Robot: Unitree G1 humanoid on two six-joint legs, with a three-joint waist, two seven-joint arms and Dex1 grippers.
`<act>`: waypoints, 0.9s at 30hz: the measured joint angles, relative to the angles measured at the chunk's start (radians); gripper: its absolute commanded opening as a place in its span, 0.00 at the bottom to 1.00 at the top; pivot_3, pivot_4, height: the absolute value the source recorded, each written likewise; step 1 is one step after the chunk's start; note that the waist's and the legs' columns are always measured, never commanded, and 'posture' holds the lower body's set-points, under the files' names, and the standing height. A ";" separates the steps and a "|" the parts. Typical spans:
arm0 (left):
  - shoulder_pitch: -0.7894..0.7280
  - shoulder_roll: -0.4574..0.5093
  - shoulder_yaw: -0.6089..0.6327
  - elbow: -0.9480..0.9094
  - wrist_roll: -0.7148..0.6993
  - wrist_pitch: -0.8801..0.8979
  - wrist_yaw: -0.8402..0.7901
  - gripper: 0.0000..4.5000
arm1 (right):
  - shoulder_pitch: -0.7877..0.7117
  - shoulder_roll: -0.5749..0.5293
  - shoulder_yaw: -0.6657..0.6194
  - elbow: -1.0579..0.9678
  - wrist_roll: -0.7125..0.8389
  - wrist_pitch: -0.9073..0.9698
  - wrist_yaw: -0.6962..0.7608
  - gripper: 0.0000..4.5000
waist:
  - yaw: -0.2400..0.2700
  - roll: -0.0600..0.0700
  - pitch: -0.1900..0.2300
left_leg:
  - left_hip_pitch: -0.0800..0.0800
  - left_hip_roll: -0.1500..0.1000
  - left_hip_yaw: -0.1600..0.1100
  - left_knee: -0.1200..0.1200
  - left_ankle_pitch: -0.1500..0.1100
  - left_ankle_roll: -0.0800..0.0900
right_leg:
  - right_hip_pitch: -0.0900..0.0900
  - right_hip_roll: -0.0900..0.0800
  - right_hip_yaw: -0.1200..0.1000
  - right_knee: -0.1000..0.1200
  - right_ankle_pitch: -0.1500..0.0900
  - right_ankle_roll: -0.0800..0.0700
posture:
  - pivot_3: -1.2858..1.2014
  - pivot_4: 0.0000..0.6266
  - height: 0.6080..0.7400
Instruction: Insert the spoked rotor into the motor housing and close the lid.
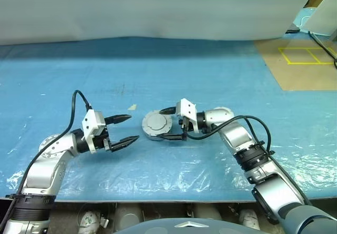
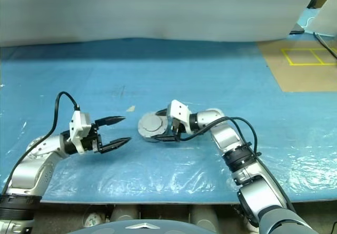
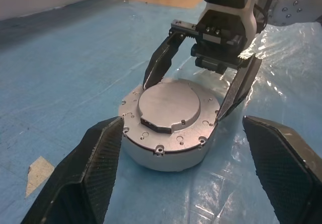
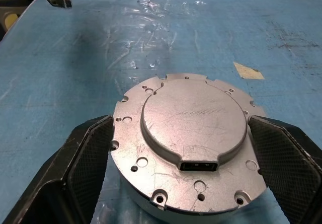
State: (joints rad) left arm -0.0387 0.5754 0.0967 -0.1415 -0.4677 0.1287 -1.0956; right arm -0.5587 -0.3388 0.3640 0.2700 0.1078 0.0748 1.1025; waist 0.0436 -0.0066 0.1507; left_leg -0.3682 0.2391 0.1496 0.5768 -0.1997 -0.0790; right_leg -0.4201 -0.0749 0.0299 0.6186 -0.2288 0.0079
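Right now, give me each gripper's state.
Left gripper: open, holding nothing.
Right gripper: open, its fingers either side of the lidded motor housing.

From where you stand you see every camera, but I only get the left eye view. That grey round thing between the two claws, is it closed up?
Observer: Yes. In the right wrist view the lid sits flat on the motor housing, covering its top.
Operator: Is the right claw squeezing it?
Observer: I cannot tell contact. The right gripper stands open, its fingers on either side of the housing.
Operator: And the left claw?
Observer: The left gripper is open too, short of the housing, pointing at it.
Operator: Anything else nearby?
Observer: A small tan scrap lies on the blue sheet.
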 measured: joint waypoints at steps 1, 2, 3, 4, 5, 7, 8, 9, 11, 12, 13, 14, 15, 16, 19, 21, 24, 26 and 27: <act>-0.001 -0.002 0.000 0.000 -0.002 0.003 0.005 0.88 | -0.001 0.004 0.000 0.001 -0.002 -0.002 -0.001 1.00 | 0.000 0.000 0.000 | 0.000 0.000 0.000 0.000 0.000 0.000 | 0.000 0.000 0.000 0.000 0.000 0.000 | 0.52 0.24 1.00; -0.001 -0.003 0.000 0.000 -0.002 0.004 0.009 0.88 | -0.002 0.009 -0.001 0.001 -0.001 0.001 -0.001 1.00 | 0.000 0.000 0.000 | 0.000 0.000 0.000 0.000 0.000 0.000 | 0.000 0.000 0.000 0.000 0.000 0.000 | 0.52 0.24 1.00; -0.001 -0.003 0.000 -0.001 -0.003 0.005 0.010 0.88 | -0.005 0.016 -0.004 0.001 0.010 0.014 0.003 1.00 | 0.000 0.000 0.000 | 0.000 0.000 0.000 0.000 0.000 0.000 | 0.000 0.000 0.000 0.000 0.000 0.000 | 0.52 0.24 1.00; -0.002 -0.003 0.000 -0.001 -0.003 0.006 0.009 0.88 | -0.008 0.022 -0.008 -0.001 0.022 0.032 0.006 1.00 | 0.000 0.000 0.000 | 0.000 0.000 0.000 0.000 0.000 0.000 | 0.000 0.000 0.000 0.001 0.000 0.000 | 0.52 0.24 1.00; -0.003 -0.003 0.000 -0.001 -0.003 0.007 0.009 0.88 | -0.013 0.026 -0.016 -0.010 0.045 0.065 0.012 1.00 | 0.000 0.000 0.000 | 0.000 0.000 0.000 0.000 0.000 0.000 | 0.000 0.000 0.000 0.001 0.000 0.000 | 0.52 0.24 1.00; -0.005 -0.003 0.000 0.000 -0.003 0.009 0.009 0.88 | -0.023 0.028 -0.033 -0.022 0.067 0.102 0.017 1.00 | 0.001 0.000 0.000 | 0.000 0.000 0.000 0.000 0.000 0.000 | 0.000 0.000 0.000 0.000 0.000 0.000 | 0.52 0.24 1.00; -0.006 0.000 0.000 0.000 -0.002 0.009 0.008 0.88 | -0.034 0.026 -0.037 -0.022 0.068 0.109 0.017 1.00 | 0.001 0.000 0.000 | 0.000 0.000 0.000 0.000 0.000 0.000 | 0.000 0.000 0.000 0.000 0.000 0.000 | 0.52 0.24 1.00; -0.007 0.002 0.000 0.000 -0.002 0.009 0.008 0.88 | -0.042 0.025 -0.038 -0.022 0.067 0.110 0.016 1.00 | 0.001 0.000 0.000 | 0.000 0.000 0.000 0.000 0.000 0.000 | 0.000 0.000 0.000 0.001 0.000 0.000 | 0.52 0.24 1.00; -0.011 0.002 -0.001 0.002 0.002 0.008 0.008 0.88 | -0.046 0.026 -0.036 -0.018 0.062 0.108 0.015 1.00 | 0.001 0.000 0.000 | 0.000 0.000 0.000 0.000 0.000 0.000 | 0.000 0.000 0.000 0.001 0.000 -0.001 | 0.52 0.24 1.00; -0.013 0.002 -0.002 0.002 0.003 0.008 0.008 0.88 | -0.046 0.026 -0.032 -0.008 0.052 0.105 0.014 1.00 | 0.000 0.000 0.000 | 0.000 0.000 0.000 0.000 0.000 0.000 | 0.000 0.000 0.000 0.001 0.000 -0.001 | 0.52 0.24 1.00; -0.015 0.002 -0.006 0.002 0.005 0.008 0.009 0.88 | -0.043 0.026 -0.024 0.003 0.044 0.104 0.014 1.00 | 0.000 0.000 0.000 | 0.000 0.000 0.000 0.000 0.000 0.000 | 0.000 0.000 0.000 0.000 0.000 -0.001 | 0.52 0.24 1.00; -0.015 0.002 -0.011 0.002 0.005 0.008 0.009 0.88 | -0.040 0.027 -0.017 0.010 0.036 0.102 0.014 1.00 | 0.000 0.000 0.000 | 0.000 0.000 0.000 0.000 0.000 0.000 | 0.000 0.000 0.000 0.000 0.000 -0.001 | 0.52 0.24 1.00; -0.015 0.002 -0.016 0.002 0.007 0.008 0.009 0.88 | -0.032 0.029 -0.011 0.015 0.029 0.097 0.013 1.00 | 0.001 0.000 0.000 | 0.000 0.000 0.000 0.000 0.000 0.000 | 0.000 0.000 0.000 0.000 0.000 -0.001 | 0.52 0.24 1.00; -0.015 0.002 -0.019 0.002 0.008 0.008 0.009 0.88 | -0.028 0.032 -0.004 0.020 0.026 0.094 0.012 1.00 | 0.001 0.000 0.000 | 0.000 0.000 0.000 0.000 0.000 0.000 | 0.000 0.000 0.000 0.000 0.000 -0.001 | 0.52 0.24 1.00; -0.018 0.002 -0.019 0.002 0.009 0.005 0.008 0.88 | -0.026 0.044 0.000 0.037 0.006 0.063 -0.007 1.00 | -0.001 0.000 0.000 | 0.000 0.000 0.000 0.000 0.000 0.000 | -0.001 0.000 0.000 0.001 0.000 -0.001 | 0.52 0.24 1.00; -0.018 0.005 -0.019 0.002 0.009 0.002 0.008 0.88 | -0.030 0.052 0.000 0.054 -0.008 0.039 -0.023 1.00 | -0.001 0.000 0.000 | 0.000 0.000 0.000 0.000 0.000 0.000 | 0.000 0.000 0.000 0.001 0.000 -0.001 | 0.52 0.24 1.00; -0.003 0.021 -0.021 0.002 0.016 -0.002 -0.003 0.88 | -0.031 0.059 -0.001 0.069 -0.015 0.012 -0.035 0.96 | -0.001 0.000 0.000 | 0.001 0.000 0.000 0.000 0.000 0.000 | -0.001 0.000 0.000 0.002 0.000 -0.001 | 0.52 0.24 1.00; 0.022 0.030 -0.025 0.002 0.024 -0.003 -0.013 0.88 | -0.027 0.062 -0.001 0.071 -0.019 -0.005 -0.046 0.86 | -0.002 0.000 0.000 | 0.001 0.000 0.000 0.000 0.000 0.000 | -0.001 0.000 0.000 0.001 -0.001 -0.001 | 0.52 0.24 1.00; 0.036 0.032 -0.028 0.002 0.028 -0.004 -0.013 0.88 | -0.025 0.065 -0.001 0.071 -0.021 -0.011 -0.054 0.79 | -0.002 0.000 0.000 | 0.000 0.000 0.000 0.000 0.000 0.000 | -0.001 0.000 0.000 0.001 -0.001 -0.001 | 0.52 0.24 1.00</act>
State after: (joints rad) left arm -0.0029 0.6076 0.0688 -0.1392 -0.4396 0.1244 -1.1091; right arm -0.5833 -0.2739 0.3630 0.3409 0.0871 0.0639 1.0489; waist 0.0420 -0.0066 0.1506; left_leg -0.3678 0.2394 0.1497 0.5769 -0.1998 -0.0790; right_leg -0.4207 -0.0748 0.0300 0.6199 -0.2294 0.0069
